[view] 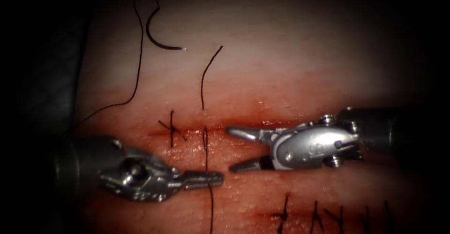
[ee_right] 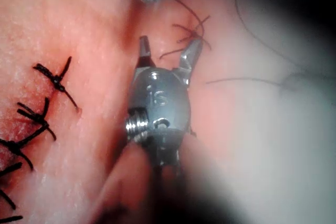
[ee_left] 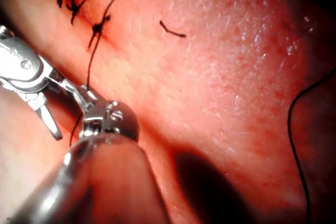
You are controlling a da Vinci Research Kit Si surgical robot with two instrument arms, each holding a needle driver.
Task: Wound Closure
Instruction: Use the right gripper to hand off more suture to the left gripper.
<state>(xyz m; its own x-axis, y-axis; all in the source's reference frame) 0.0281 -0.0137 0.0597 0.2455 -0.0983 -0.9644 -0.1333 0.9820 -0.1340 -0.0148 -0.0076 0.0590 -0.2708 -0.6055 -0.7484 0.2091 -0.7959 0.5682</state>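
The curved needle [view: 157, 39] lies free on the tissue [view: 290, 65] beyond the cut [view: 281, 124], held by neither tool and not in the tissue. A dark thread [view: 202, 88] runs down through the cut and on toward the near edge. My left tool [view: 213, 178] is shut on this thread just below the cut; in its wrist view the thread [ee_left: 90, 61] runs from the top edge over a knot down to the jaws. My right tool [view: 229, 149] comes in from the right, open and holding nothing, with one jaw on the cut line. Its spread jaws [ee_right: 167, 51] face the stitch.
A knotted stitch [view: 171, 128] sits on the cut left of the held thread. A row of several tied stitches [view: 323, 215] closes a second cut at the near right. A long loose thread [view: 138, 60] curves down the left. A short cut end [ee_left: 172, 30] lies on the tissue.
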